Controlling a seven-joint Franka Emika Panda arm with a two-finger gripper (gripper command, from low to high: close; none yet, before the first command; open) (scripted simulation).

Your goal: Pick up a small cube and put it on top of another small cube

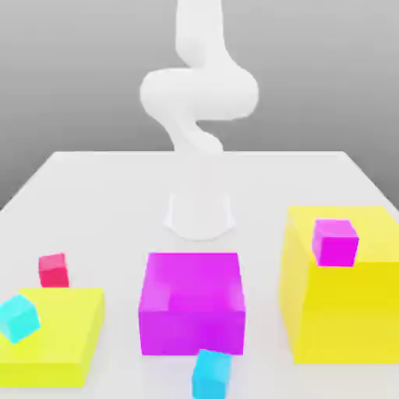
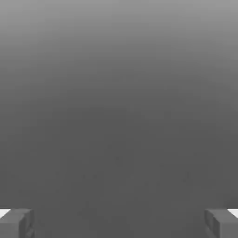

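Exterior view: the small red cube point(image 1: 53, 270) is seen resting on the white table point(image 1: 93, 187), at the view's left, just behind the low yellow block point(image 1: 58, 343) and apparently clear of it, though whether the two touch cannot be told from this angle. A cyan cube point(image 1: 19, 317) sits tilted on top of that yellow block, at its left side, a second cyan cube point(image 1: 212, 374) lies on the table in front of the large magenta block point(image 1: 191, 304), and a small magenta cube point(image 1: 335, 241) is perched on the tall yellow block point(image 1: 343, 288) at the view's right.

The arm point(image 1: 199, 93) is held folded high above its base, well apart from every block. In the hand view the gripper point(image 2: 119, 223) is shown with its two fingertips point(image 2: 16, 223) spread wide, nothing between them, and grey background ahead. Nothing is held, so the pick is judged not yet begun. The red cube's free position on the bare table is judged to leave room for the fingers to be lowered around it.
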